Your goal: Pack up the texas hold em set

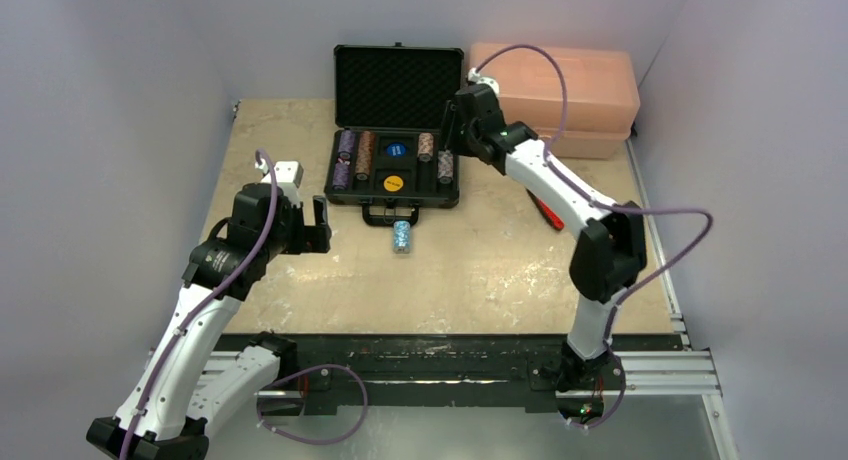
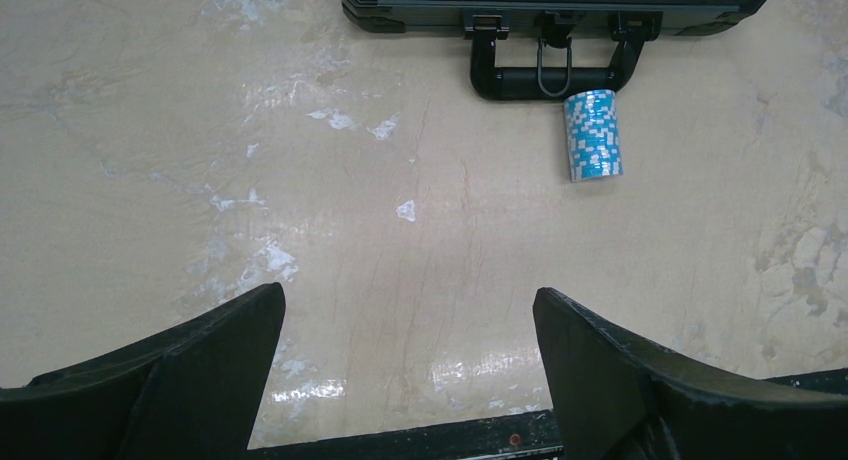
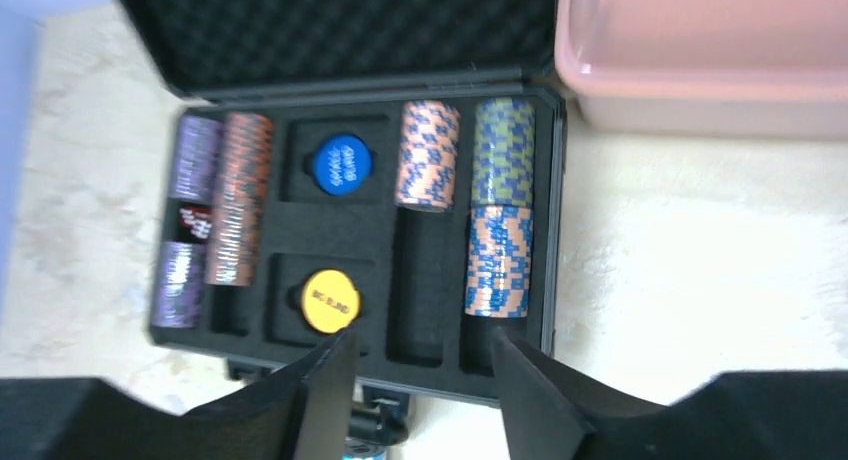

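An open black foam-lined case point(image 1: 352, 192) stands at the back middle of the table, holding several chip stacks, a blue button point(image 3: 341, 164) and a yellow button point(image 3: 330, 301). A light-blue chip stack point(image 1: 402, 237) lies on its side on the table just in front of the case handle; it also shows in the left wrist view point(image 2: 593, 134). My left gripper point(image 1: 321, 225) is open and empty, over the table left of the case. My right gripper point(image 1: 450, 128) is open and empty above the case's right side; in the right wrist view point(image 3: 423, 345) it hangs over the front rows.
A pink lidded box point(image 1: 570, 95) stands behind and right of the case. A red-handled tool point(image 1: 549, 212) lies on the table under the right arm. The case handle point(image 2: 545, 77) points toward the near edge.
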Controlling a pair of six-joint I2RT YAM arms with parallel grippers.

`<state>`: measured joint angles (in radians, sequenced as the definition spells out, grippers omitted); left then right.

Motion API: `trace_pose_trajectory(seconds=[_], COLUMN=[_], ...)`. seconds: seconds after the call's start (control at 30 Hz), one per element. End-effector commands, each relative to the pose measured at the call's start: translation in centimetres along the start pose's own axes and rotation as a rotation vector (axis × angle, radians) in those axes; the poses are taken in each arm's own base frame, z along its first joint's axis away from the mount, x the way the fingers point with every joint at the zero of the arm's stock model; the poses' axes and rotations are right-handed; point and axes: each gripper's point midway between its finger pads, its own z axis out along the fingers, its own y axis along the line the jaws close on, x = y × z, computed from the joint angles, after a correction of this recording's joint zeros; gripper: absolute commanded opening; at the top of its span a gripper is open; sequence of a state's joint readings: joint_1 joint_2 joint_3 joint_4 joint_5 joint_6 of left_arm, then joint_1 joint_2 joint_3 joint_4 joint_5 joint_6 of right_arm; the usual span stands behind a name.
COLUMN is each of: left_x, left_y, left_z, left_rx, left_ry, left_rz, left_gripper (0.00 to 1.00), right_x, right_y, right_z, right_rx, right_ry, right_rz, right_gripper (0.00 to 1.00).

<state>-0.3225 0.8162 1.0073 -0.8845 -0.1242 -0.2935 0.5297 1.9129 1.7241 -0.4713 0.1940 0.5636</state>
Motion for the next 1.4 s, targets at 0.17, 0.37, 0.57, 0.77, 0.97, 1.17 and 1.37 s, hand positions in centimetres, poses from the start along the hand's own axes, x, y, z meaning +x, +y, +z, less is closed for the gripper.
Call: trace_pose_trajectory(seconds=[0.17, 0.37, 0.57, 0.77, 0.97, 1.17, 1.37], left_x=[-0.9, -1.2, -1.4, -1.1, -1.2, -0.9, 1.3], left_y=[0.0, 0.4, 1.1, 1.8, 0.9, 0.0, -4.6], left_z=[-0.2, -0.4, -0.4, 0.3, 1.8, 2.4, 3.6], left_rx=[0.009, -0.014, -0.055, -0.104, -0.083, -0.055, 0.169], left_ry=[-0.043, -0.061, -0.08, -0.075, -0.043, -0.004, 0.125], left_rz=[0.007, 0.0, -0.013, -0.048, -0.094, -0.153, -0.161], left_gripper=[0.97, 1.0, 1.0, 1.0, 1.0, 1.0, 1.0], right_x=[-6.0, -5.8, -5.6, -5.7, -5.6, -5.7, -5.9], right_y=[-0.7, -2.6, -4.7, -6.5, -6.4, -7.5, -8.0], right_z=[-12.0, -14.9, -16.3, -18.1, -19.0, -19.4, -20.3], right_rx=[-0.084, -0.081, -0.036, -0.012, -0.046, 0.016, 0.031], right_ry=[-0.268, -0.369, -0.447, -0.549, -0.586, -0.572, -0.593], right_rz=[-0.035, -0.04, -0.042, -0.039, -0.054, -0.041, -0.027], right_gripper=[0.81, 0.99, 0.99, 0.99, 0.99, 0.99, 0.99])
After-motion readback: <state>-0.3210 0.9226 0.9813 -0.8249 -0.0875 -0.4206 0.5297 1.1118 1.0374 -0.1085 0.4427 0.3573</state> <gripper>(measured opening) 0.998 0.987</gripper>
